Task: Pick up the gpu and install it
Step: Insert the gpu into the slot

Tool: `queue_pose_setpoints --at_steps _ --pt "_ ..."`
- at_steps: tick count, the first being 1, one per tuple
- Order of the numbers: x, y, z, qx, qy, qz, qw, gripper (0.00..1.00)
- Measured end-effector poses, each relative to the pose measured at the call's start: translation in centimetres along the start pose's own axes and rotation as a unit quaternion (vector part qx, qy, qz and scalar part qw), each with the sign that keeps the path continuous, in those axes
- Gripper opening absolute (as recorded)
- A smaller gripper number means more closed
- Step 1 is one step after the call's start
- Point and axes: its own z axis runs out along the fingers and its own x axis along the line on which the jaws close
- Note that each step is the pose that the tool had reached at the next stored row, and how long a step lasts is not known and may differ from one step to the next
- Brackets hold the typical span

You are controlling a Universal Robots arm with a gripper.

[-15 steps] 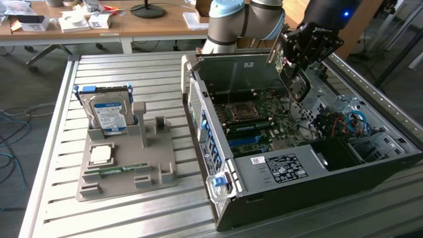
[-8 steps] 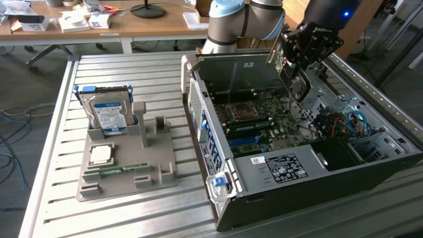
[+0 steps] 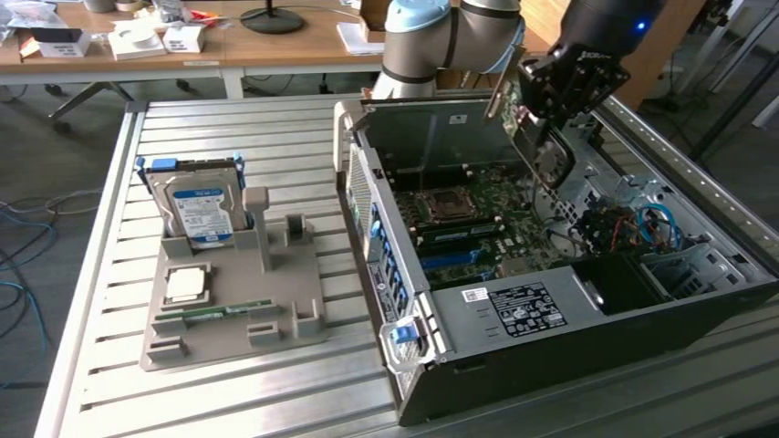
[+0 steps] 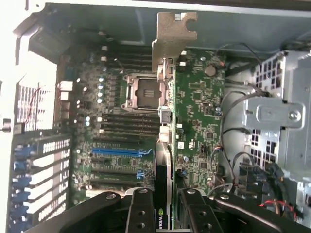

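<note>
Surface: slatted metal worktop (image 3: 219, 401), bordered by a raised rail.
Room: wooden desk (image 3: 280, 46) set behind, cluttered with small boxes.
Case: computer case (image 3: 585, 365) laid open on the worktop, motherboard (image 4: 199, 107) exposed.
Task item: gpu (image 4: 171, 43) held edge-on above the motherboard.
Grasp: fingers (image 4: 140, 211) closed partway, clamped on the gpu from both sides.
</note>
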Motion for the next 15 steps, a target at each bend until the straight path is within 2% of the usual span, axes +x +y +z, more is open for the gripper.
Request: queue_pose_setpoints --at_steps 4,8,12,15 --pt "0.0 0.0 0.01 0.0031 0.0027 -0.035 0.9994 0.26" --pt "0.0 0.0 0.03 0.0076 0.0054 -0.068 0.9977 0.26" --pt "0.0 0.0 0.06 0.0098 0.008 -0.103 0.9946 0.26" --pt "0.0 -0.01 0.09 0.0109 0.01 -0.131 0.9913 0.26"
